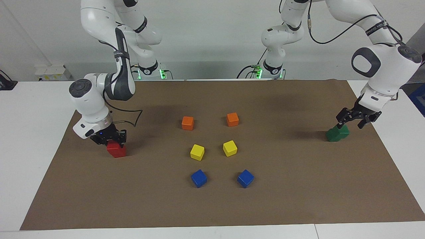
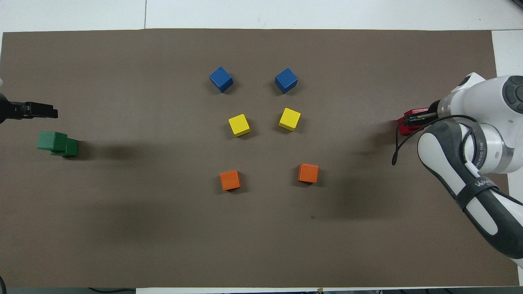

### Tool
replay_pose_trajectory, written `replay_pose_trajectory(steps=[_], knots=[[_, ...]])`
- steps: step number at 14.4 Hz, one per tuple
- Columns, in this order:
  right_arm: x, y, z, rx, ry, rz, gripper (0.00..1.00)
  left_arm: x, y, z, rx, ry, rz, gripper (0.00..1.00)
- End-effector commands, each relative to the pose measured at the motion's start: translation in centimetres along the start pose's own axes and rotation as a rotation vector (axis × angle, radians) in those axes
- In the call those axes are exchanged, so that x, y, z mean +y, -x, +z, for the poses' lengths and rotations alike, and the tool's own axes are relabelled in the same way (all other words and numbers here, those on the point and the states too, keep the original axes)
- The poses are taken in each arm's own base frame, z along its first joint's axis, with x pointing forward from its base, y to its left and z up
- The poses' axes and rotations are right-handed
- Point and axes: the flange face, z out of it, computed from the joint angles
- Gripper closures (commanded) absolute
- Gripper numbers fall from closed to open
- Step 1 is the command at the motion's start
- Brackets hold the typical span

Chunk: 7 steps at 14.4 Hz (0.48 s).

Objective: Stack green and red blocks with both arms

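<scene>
Now both stacks stand at the table's ends.
Left gripper hovers spread over green blocks; right gripper straddles red blocks, grip untellable.

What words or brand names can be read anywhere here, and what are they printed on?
"WA...": white letters on the dark strap round the right arm; the rest curves out of sight.
Print on the wrist band of that arm: too small to read.
Print on the black band round the left arm: too small to read.
No other writing shows.
</scene>
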Motion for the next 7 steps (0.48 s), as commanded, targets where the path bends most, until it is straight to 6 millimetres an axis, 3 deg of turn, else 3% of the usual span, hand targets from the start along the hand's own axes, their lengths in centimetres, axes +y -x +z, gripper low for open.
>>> replay_pose_trajectory(steps=[1, 7], knots=[[-0.1, 0.1, 0.1, 0.013, -0.001, 0.008, 1.0, 2.2, -0.4, -2.5, -0.005, -0.005, -0.02, 0.0], [0.4, 0.6, 0.4, 0.005, -0.001, 0.008, 1.0, 6.8, 0.4, -5.5, 0.002, -0.017, -0.057, 0.0]])
